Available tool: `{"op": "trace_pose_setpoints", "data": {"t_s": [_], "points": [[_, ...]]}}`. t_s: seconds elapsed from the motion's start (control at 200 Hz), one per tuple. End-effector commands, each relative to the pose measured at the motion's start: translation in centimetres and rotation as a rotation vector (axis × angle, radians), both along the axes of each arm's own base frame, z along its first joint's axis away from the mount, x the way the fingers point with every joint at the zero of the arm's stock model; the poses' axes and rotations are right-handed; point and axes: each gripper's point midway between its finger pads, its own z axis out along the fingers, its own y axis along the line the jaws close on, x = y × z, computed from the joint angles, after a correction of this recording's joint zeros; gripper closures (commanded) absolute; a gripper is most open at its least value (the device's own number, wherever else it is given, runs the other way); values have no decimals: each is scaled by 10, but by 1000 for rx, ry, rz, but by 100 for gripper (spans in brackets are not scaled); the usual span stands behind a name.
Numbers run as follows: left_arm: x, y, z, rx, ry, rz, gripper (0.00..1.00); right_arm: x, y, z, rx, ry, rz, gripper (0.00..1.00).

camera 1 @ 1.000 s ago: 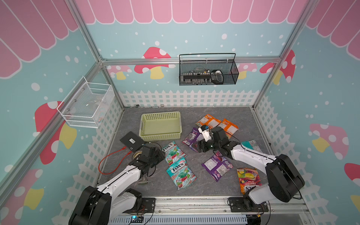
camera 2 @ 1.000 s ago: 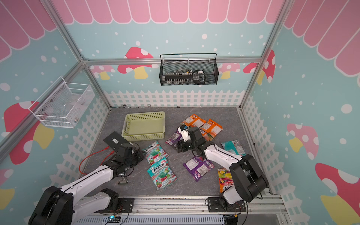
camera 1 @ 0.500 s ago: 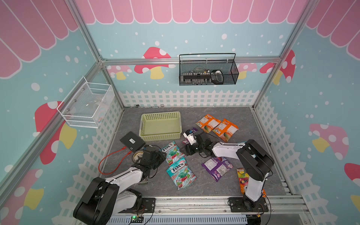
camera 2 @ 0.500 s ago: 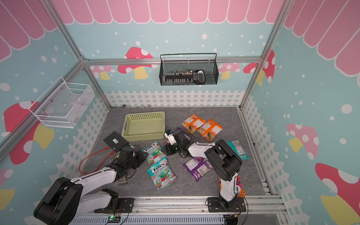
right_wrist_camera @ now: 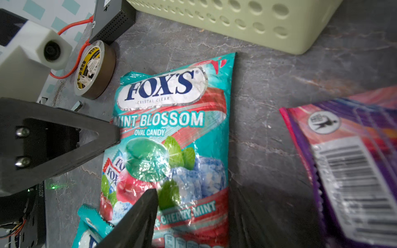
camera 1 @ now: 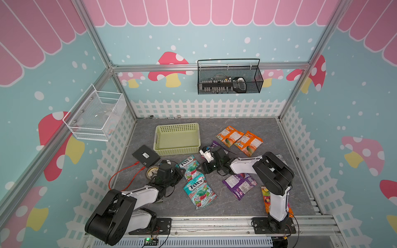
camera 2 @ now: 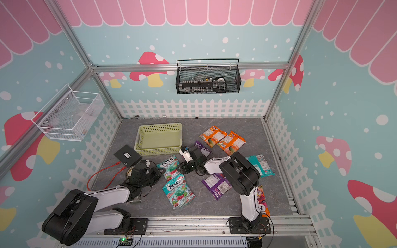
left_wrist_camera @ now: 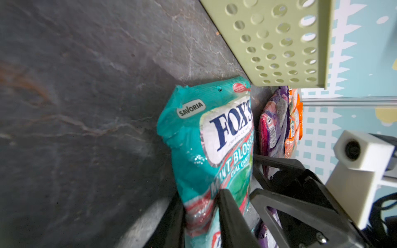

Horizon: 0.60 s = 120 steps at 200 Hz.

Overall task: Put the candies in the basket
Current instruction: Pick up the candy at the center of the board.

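Both grippers have converged on 1 teal FOX'S bag (camera 1: 190, 166) on the desk (camera 1: 214, 124) just beside the empty basket (camera 1: 176, 150) (nothing binned yet): left gripper (left_wrist_camera: 199, 193) now pinches its edge, right gripper (right_wrist_camera: 195, 193) straddles it, jaws apart.

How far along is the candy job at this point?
Nothing is done yet: the basket is empty. In hand: the left tool appears to pinch an edge of the teal bag while the open right tool straddles it. Still to do: that one, the second teal bag, purple bag, orange bags and the rest.
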Motion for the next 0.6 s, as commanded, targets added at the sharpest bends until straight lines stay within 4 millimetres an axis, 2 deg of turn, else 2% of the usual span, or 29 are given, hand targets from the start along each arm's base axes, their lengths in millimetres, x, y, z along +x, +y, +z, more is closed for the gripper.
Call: {"op": "trace_pose_setpoints", "data": {"t_s": [0.0, 0.115, 0.26, 0.29, 0.475, 0.595], "points": [[3, -5, 20, -35, -73, -18, 82, -7, 3, -9, -2, 20, 13, 38], [4, -5, 31, -40, -102, -17, 100, -5, 2, -4, 1, 3, 4, 38], [6, -2, 52, -23, -141, -14, 100, 1, -2, 10, -3, -48, -24, 29], [7, -3, 58, -23, -154, -17, 100, 4, -2, 28, 19, -83, -28, 28], [11, -13, 108, -19, -231, -90, 100, 8, -11, 80, 60, -204, -66, 20], [18, -19, 149, 32, -280, -154, 100, 8, -22, 116, 61, -302, -78, 15]]}}
